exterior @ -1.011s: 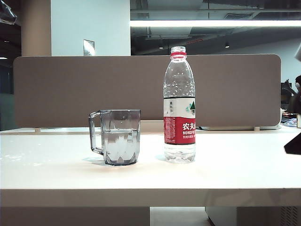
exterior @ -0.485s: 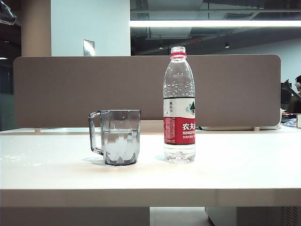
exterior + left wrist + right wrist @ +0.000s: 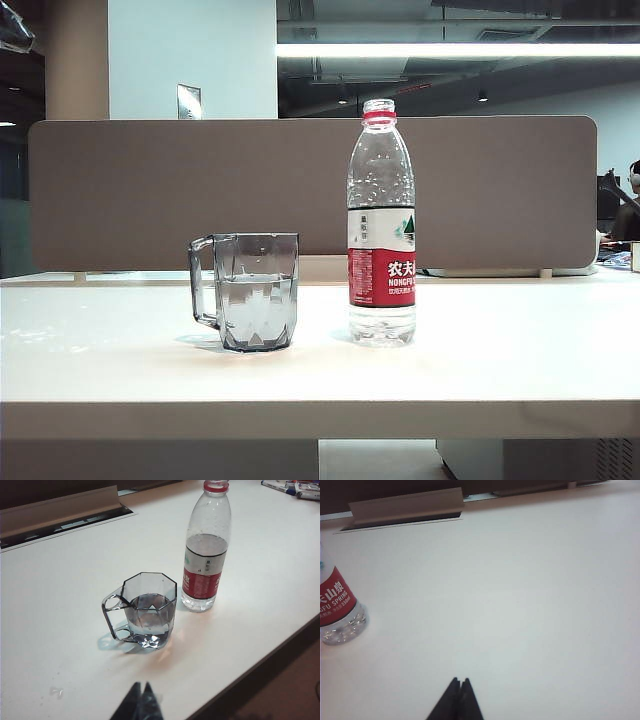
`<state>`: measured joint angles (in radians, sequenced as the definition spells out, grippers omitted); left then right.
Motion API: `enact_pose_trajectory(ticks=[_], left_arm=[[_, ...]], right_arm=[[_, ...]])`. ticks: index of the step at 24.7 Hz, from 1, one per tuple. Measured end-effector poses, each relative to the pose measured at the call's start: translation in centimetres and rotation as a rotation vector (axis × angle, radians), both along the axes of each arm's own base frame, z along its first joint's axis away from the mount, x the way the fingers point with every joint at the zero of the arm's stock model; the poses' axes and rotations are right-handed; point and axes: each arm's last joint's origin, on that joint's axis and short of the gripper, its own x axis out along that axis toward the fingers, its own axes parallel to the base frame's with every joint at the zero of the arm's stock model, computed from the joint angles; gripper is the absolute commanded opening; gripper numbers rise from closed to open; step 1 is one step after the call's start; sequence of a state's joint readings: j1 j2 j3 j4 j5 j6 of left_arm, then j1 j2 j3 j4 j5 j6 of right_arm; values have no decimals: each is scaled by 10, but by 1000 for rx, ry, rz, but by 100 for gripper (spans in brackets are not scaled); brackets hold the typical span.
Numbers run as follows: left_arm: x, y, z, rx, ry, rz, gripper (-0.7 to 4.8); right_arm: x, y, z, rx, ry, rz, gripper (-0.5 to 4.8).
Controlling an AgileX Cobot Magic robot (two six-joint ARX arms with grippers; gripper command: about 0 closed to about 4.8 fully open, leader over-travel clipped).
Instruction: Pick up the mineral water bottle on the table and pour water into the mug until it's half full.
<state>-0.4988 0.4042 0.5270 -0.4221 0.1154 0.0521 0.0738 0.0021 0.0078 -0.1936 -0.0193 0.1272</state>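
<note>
The mineral water bottle (image 3: 381, 225) stands upright and uncapped on the white table (image 3: 500, 370), with water only in its lower part. Left of it stands the smoky-grey mug (image 3: 255, 291), handle to the left, with water (image 3: 256, 305) up to about half its height. Only my left gripper shows in the exterior view. In the left wrist view the mug (image 3: 148, 609) and bottle (image 3: 205, 550) stand side by side beyond my left gripper (image 3: 141, 686), which is shut and empty near the table's front edge. My right gripper (image 3: 459, 681) is shut and empty over bare table, well apart from the bottle's base (image 3: 339, 611).
A brown partition panel (image 3: 150, 190) runs along the back of the table, with a cable slot (image 3: 405, 517) at its foot. Pens or markers (image 3: 290, 487) lie on the far side of the table. A few water drops (image 3: 56, 692) sit on the surface near the left gripper.
A dark part of the right arm at the right edge of the exterior view has withdrawn out of sight. Bottle and mug have not moved.
</note>
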Motion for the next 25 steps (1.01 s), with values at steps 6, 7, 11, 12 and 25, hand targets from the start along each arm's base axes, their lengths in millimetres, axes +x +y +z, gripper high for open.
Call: enact_pose_trajectory(ticks=[6, 7, 11, 12, 25], left_arm=[[0, 0, 0, 0, 0, 0, -5], [0, 0, 0, 0, 0, 0, -5], [0, 0, 0, 0, 0, 0, -5], [0, 0, 0, 0, 0, 0, -5], [-4, 23, -10, -7, -165, 177, -5]], right_arm=[[0, -1, 0, -3, -1, -17, -5], [0, -1, 0, -3, -1, -17, -5], [0, -1, 0, -3, -1, -17, -5], [0, -1, 0, -3, -1, -17, -5], [0, -1, 0, -3, 0, -18, -5]])
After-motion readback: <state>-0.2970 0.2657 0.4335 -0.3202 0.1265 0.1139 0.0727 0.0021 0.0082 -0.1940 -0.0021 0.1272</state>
